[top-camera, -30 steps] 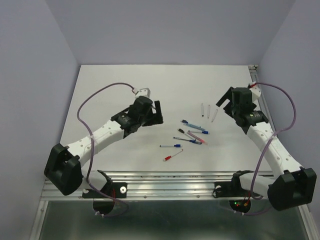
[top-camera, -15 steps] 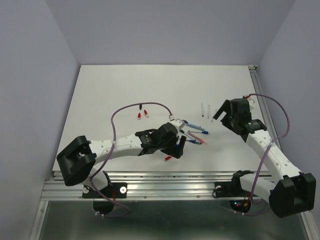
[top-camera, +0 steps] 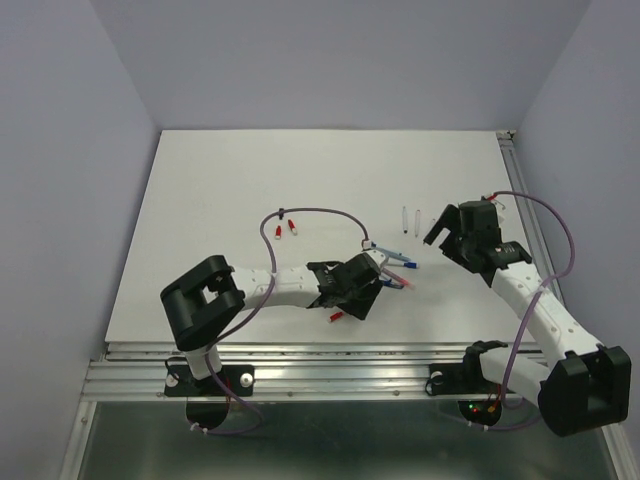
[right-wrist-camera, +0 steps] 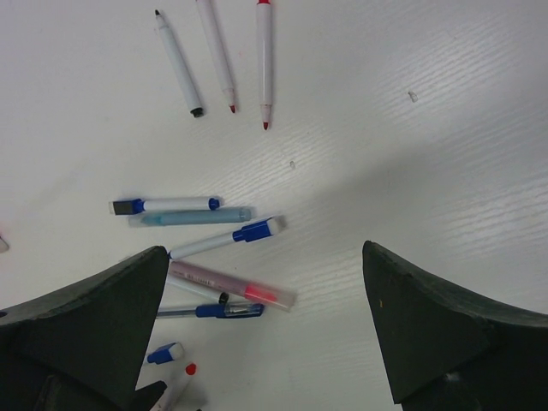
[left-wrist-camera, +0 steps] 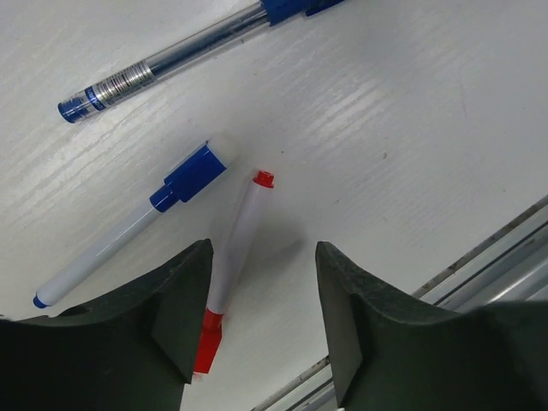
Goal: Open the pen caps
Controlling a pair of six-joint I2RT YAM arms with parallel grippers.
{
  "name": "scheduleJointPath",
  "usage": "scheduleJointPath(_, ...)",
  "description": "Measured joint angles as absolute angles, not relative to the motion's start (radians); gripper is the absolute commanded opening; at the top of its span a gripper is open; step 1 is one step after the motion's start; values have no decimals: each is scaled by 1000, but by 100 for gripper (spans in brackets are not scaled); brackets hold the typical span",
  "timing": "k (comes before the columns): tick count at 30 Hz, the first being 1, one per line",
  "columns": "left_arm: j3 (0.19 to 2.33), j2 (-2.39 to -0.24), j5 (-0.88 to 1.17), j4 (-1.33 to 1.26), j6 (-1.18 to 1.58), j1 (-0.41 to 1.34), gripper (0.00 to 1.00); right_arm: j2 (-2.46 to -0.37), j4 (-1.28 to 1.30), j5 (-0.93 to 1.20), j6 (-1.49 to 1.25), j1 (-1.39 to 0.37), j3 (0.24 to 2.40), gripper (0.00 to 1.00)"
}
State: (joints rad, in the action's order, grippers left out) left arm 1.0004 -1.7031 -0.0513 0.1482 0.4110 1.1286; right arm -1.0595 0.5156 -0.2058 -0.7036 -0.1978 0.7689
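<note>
My left gripper (top-camera: 350,300) is open and empty, low over the near end of the pen cluster. In the left wrist view (left-wrist-camera: 264,261) a white pen (left-wrist-camera: 241,231) with a red cap (left-wrist-camera: 208,341) lies on the table beside the left finger. A white pen with a blue cap (left-wrist-camera: 190,175) lies next to it. My right gripper (top-camera: 440,228) is open wide and empty above the table (right-wrist-camera: 261,265), right of several capped pens (right-wrist-camera: 227,240). Three uncapped pens (right-wrist-camera: 216,53) lie farther off. Loose red caps (top-camera: 285,229) lie to the left.
A clear blue pen (left-wrist-camera: 171,56) lies beyond the red one. A pink-ended clear pen (right-wrist-camera: 231,287) and a blue clip pen (right-wrist-camera: 210,310) lie in the cluster. The metal front rail (top-camera: 320,352) runs close behind the left gripper and shows in the left wrist view (left-wrist-camera: 501,248).
My left arm has swung right and toward the near edge, down over the red-capped pen, uncovering the loose caps. My right gripper has shifted slightly left and nearer.
</note>
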Motion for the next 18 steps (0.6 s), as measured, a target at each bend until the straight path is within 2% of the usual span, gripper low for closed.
scheduleJointPath(2,1012,-1726,-60,154,404,1129,55,-1059,516,-205,-703,-198,769,100)
scheduleJointPath(3,1015,-1738,-65,160,401,1129,47,-1058,516,-205,-703,-198,769,100)
scheduleJointPath(5,1016,-1742,-73,167,400,1131,38,-1056,516,-205,-703,-198,769,100)
scheduleJointPath(8,1016,-1743,-82,182,397,1137,33,-1047,517,-205,-703,-198,769,100)
scheduleJointPath(13,1016,-1744,-82,186,395,1153,16,-1029,522,-205,-703,-198,769,100)
scheduleJointPath(14,1016,-1744,-81,185,393,1158,12,-1024,526,-205,-703,-198,769,100)
scheduleJointPath(15,1016,-1744,-81,185,392,1163,3,-1018,532,-205,-703,-198,769,100)
scheduleJointPath(16,1016,-1744,-79,185,392,1167,0,-1014,535,-205,-703,-198,769,100)
scheduleJointPath(18,1016,-1743,-78,184,392,1172,0,-991,546,-202,-703,-198,769,100)
